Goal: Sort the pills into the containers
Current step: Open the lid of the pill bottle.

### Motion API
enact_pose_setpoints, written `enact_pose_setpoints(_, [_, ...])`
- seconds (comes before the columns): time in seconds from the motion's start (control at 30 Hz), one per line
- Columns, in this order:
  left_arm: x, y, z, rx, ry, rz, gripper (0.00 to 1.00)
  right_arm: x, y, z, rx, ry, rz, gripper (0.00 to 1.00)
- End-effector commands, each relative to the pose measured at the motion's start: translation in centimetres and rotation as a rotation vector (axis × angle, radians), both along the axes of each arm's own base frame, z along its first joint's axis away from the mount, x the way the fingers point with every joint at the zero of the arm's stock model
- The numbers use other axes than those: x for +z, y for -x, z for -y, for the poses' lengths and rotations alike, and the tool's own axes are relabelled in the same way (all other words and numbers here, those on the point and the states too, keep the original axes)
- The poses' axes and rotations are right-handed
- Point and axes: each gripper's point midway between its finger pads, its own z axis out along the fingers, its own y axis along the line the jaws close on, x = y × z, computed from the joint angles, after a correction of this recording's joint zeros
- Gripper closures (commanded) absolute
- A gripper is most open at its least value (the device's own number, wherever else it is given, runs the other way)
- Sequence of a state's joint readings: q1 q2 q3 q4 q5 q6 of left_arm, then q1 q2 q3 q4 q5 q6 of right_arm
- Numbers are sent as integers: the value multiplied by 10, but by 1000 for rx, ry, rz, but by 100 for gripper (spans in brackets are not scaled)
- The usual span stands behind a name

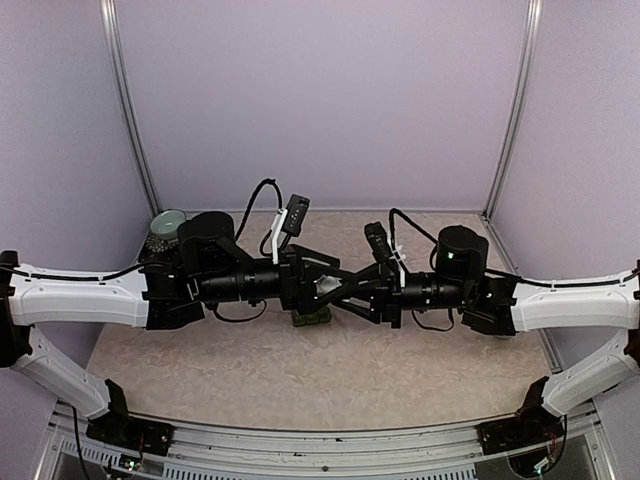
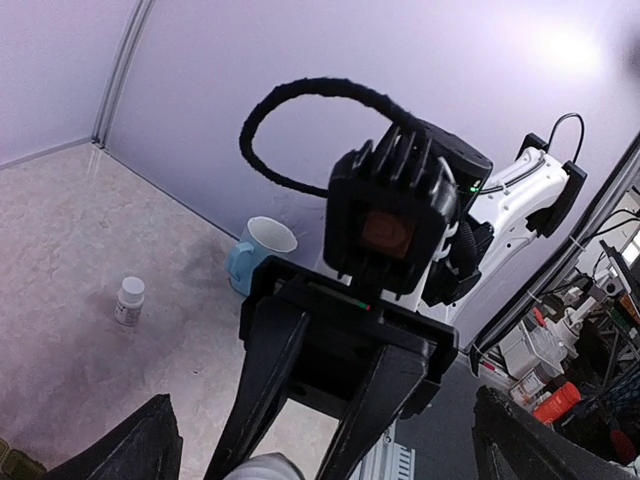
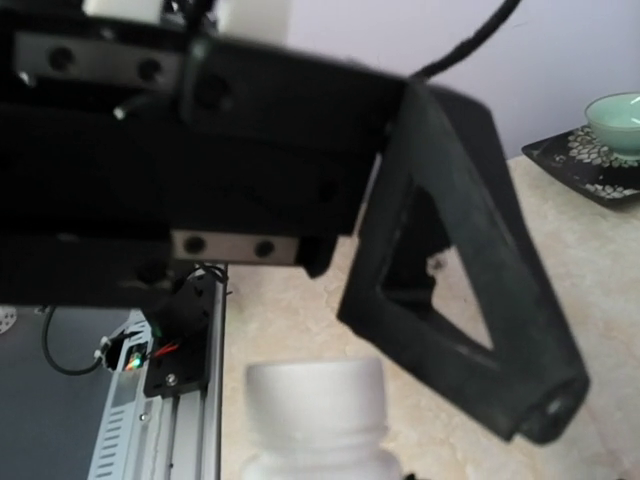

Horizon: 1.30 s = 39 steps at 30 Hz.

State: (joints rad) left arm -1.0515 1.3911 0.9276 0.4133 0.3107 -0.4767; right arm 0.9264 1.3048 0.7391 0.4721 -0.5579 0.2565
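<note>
Left gripper [image 1: 338, 288] spread wide, holding nothing. Right gripper [image 2: 272, 458] clamped, seemingly on white bottle [image 3: 315, 410]. Containers [image 1: 312, 318] under crossed grippers, middle of table [image 1: 330, 380]; you get room from there to near edge. Mug [image 2: 262, 252] and small bottle [image 2: 129, 300]: left wrist view only.

Top view: even, soft light from above, no glare; faint soft-edged shadows on table [image 1: 330, 360]. Posts [image 1: 128, 110] lean, wide-angle bend. Left wrist: bright hot spot on wall [image 2: 560, 45] upper rt; bottom corners dark, blurry. Right wrist: foreground dim, bottle [image 3: 315, 415] v. blurred, bowl [image 3: 615, 115] soft.
</note>
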Motion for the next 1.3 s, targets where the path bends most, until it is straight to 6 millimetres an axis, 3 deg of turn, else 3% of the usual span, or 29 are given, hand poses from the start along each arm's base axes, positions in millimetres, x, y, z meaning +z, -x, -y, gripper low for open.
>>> enact_pose_setpoints(0.0, [31, 10, 5, -53, 70, 66, 1, 9, 2, -6, 12, -32, 5, 98])
enact_pose_setpoints(0.27, [28, 13, 7, -59, 56, 63, 1, 12, -4, -5, -24, -37, 11, 99])
enact_pose_setpoints(0.6, [28, 12, 9, -54, 43, 76, 1, 24, 15, -4, 80, -103, 34, 99])
enact_pose_setpoints(0.97, [37, 21, 6, -67, 62, 97, 5, 12, -16, 0, -93, -68, 13, 100])
enact_pose_setpoints(1.27, [37, 22, 4, -52, 53, 108, 5, 14, -27, 13, -174, -89, 6, 100])
